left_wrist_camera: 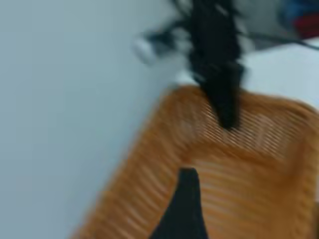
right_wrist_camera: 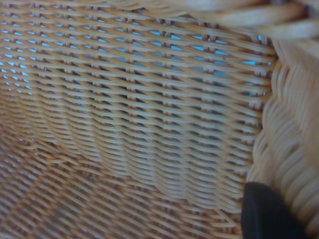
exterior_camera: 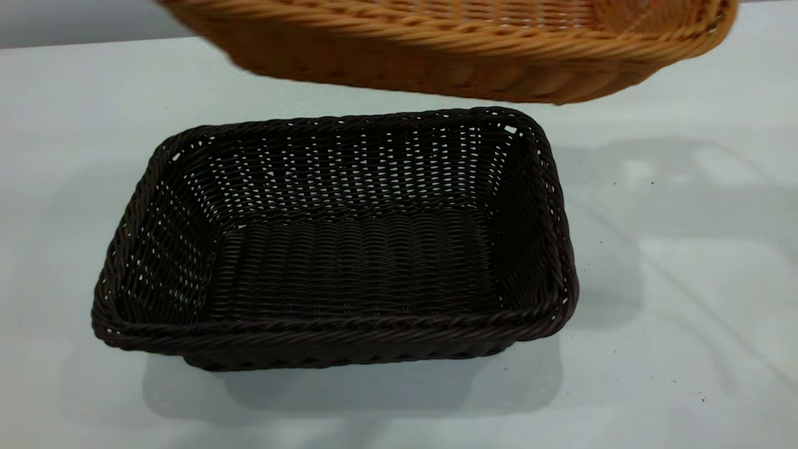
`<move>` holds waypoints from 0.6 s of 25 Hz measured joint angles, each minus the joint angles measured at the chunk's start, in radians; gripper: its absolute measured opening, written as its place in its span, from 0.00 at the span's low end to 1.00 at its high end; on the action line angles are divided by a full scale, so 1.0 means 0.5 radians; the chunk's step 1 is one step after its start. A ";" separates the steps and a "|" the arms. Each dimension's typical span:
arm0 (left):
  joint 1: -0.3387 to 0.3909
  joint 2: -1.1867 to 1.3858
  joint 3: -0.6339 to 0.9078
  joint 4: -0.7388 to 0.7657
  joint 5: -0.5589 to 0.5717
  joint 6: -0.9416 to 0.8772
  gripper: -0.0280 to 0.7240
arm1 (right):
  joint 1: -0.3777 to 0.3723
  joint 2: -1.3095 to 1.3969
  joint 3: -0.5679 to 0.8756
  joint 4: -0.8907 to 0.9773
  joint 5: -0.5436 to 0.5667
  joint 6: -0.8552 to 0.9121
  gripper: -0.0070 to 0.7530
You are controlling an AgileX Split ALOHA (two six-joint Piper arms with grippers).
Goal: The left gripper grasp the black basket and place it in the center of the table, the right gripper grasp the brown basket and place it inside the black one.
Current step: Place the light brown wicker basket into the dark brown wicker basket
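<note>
The black basket (exterior_camera: 336, 249) stands empty and upright on the table (exterior_camera: 686, 280), near its middle. The brown basket (exterior_camera: 461, 43) hangs in the air above and behind it, clear of its rim. No gripper shows in the exterior view. In the left wrist view the right gripper (left_wrist_camera: 227, 107) reaches over the far rim of the brown basket (left_wrist_camera: 239, 174) and holds it. The right wrist view shows the brown basket's inner wall (right_wrist_camera: 134, 114) up close, with one black fingertip (right_wrist_camera: 264, 214) against its rim. My left gripper (left_wrist_camera: 249, 219) hovers over the brown basket, open and empty; one finger (left_wrist_camera: 184, 214) shows.
Bare white table (left_wrist_camera: 60, 99) lies around both baskets, with small dark specks at the right (exterior_camera: 651, 184). Blurred blue and red things (left_wrist_camera: 304, 17) sit beyond the table's far edge in the left wrist view.
</note>
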 joint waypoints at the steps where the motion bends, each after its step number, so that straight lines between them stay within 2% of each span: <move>1: 0.000 -0.041 0.000 0.000 -0.080 0.002 0.83 | 0.032 0.010 0.000 0.006 0.011 0.000 0.14; 9: 0.000 -0.102 0.000 -0.057 -0.646 0.002 0.83 | 0.346 0.120 0.001 0.019 0.069 0.069 0.14; 12: 0.000 -0.102 0.000 -0.057 -0.724 0.002 0.83 | 0.450 0.194 0.001 0.021 0.038 0.071 0.14; 15: 0.000 -0.102 0.000 -0.075 -0.722 0.004 0.83 | 0.477 0.288 0.001 0.073 0.001 0.118 0.14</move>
